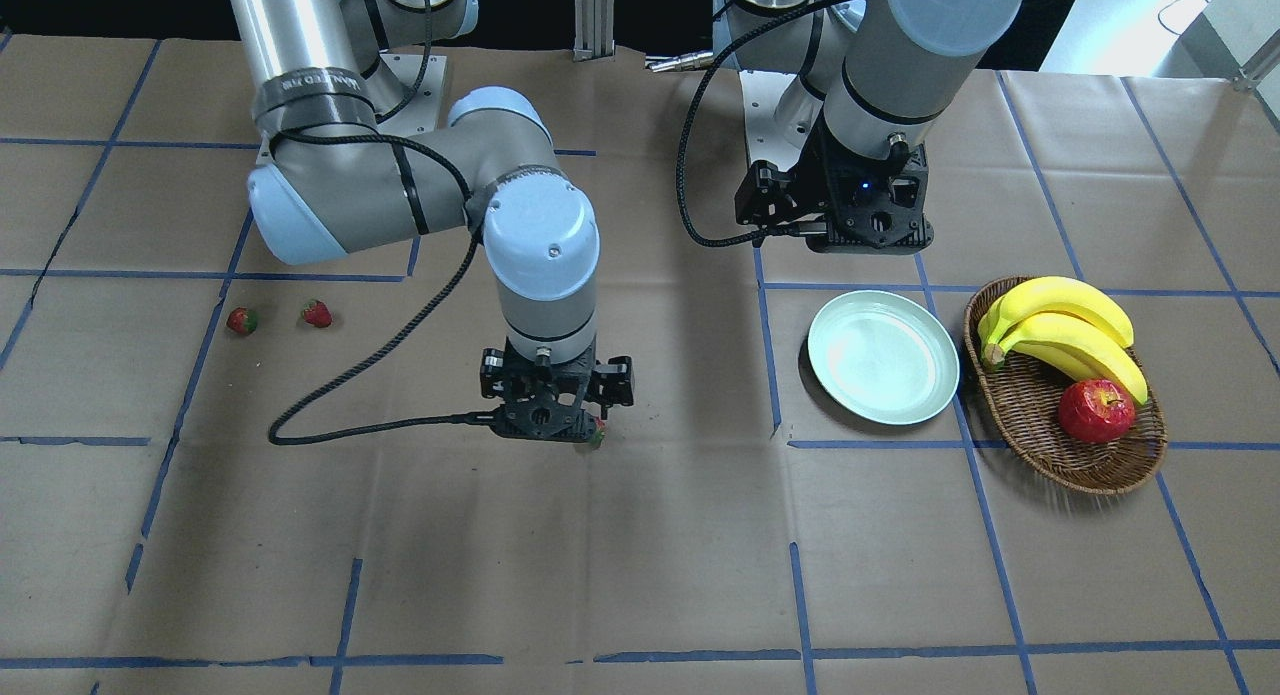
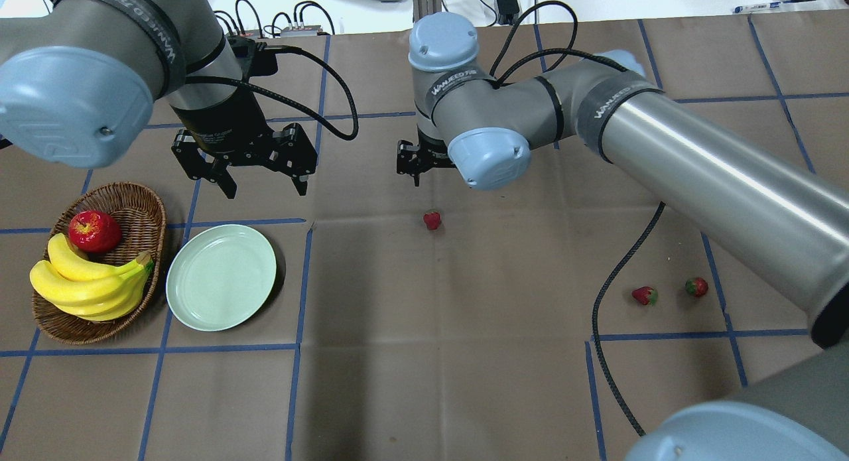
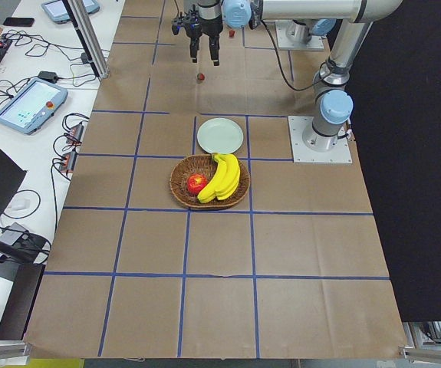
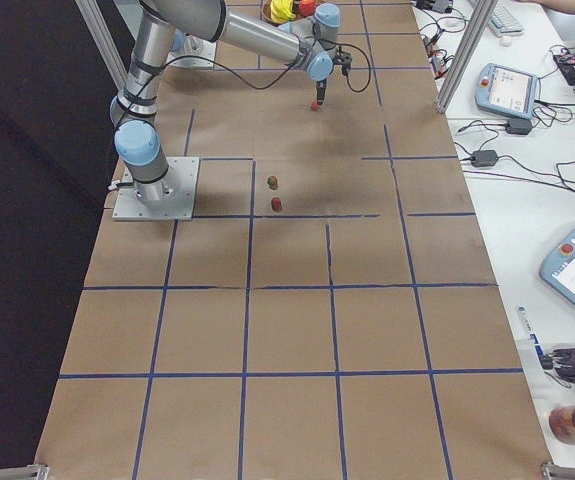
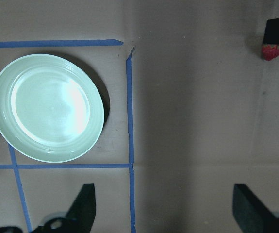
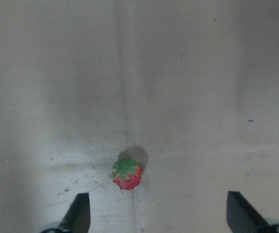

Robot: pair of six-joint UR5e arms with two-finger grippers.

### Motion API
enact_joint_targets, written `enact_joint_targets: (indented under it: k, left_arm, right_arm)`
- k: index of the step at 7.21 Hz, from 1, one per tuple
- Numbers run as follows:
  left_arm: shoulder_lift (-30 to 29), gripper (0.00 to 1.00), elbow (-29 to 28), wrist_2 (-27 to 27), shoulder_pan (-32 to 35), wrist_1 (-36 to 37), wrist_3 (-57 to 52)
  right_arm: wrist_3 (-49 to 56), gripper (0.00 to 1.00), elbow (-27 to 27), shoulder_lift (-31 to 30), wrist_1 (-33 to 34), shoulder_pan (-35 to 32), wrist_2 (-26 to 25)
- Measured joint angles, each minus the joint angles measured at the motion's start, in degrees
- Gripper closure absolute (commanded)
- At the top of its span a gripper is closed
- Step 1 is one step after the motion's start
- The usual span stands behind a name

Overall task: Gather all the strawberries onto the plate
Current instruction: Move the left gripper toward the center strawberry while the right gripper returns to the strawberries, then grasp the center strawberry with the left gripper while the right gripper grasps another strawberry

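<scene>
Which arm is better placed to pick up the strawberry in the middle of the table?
The right. Its jaws stand open almost over the middle strawberry; the left jaws hover open near the plate, far from any strawberry.

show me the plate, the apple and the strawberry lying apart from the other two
plate (image 2: 221, 277): overhead exterior view, on the bare middle of its well.
apple (image 2: 94, 231): overhead exterior view, on the middle of its red skin.
lone strawberry (image 2: 432, 220): overhead exterior view, on its red body.
</scene>
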State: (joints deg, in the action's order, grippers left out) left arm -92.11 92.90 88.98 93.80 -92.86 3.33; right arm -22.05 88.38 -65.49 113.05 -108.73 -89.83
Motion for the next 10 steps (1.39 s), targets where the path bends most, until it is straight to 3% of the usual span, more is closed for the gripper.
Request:
enact_joint_targets:
  k: [3, 6, 8, 10]
  left_arm:
    - [-0.8, 0.0, 1.5, 0.4, 0.0, 0.0, 0.2]
    - [-7.7, 0.0, 5.6, -0.1, -0.1, 7.3, 0.5]
    - [-15.3, 0.0, 4.8, -0.7, 1.6, 17.0, 1.8]
    - [-21.6, 0.0, 2.9, -0.5, 6.1, 27.7, 5.4]
  right_arm:
    - [12.5, 0.0, 4.4, -10.4, -9.4, 9.3, -1.1]
    - [29.1, 0.0, 20.1, -24.8, -9.1, 22.6, -1.1]
    - [38.1, 0.0, 34.3, -31.7, -0.9, 30.4, -0.7]
    - [39.9, 0.0, 45.9, -31.8, 12.7, 32.2, -0.2]
